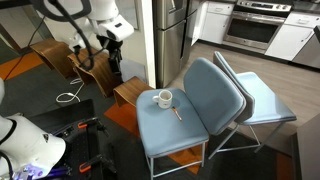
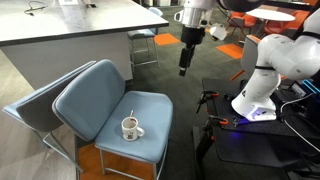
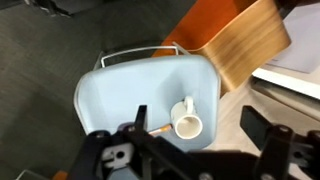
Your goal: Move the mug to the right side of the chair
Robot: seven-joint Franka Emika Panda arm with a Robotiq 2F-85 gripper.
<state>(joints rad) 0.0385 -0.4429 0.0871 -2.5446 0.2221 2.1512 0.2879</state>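
Mug [image 1: 163, 98] upright on blue chair seat [image 1: 175, 130], thin stick [image 1: 177, 113] just beside it. Gripper [image 2: 183, 68] well above, jaws spread wide, holding nothing. Best approach: descend centred over mug, straddle one wall, avoid stick, grip firmly before lifting.

No writing, brand or number can be read in any of the three views. The white mug [image 3: 186, 122] has a small print on its side and the blue chair [image 3: 115, 95] shows plain surfaces. A pale mark on the body of the gripper [image 3: 197, 138], seen in the wrist view, is too blurred to make out.
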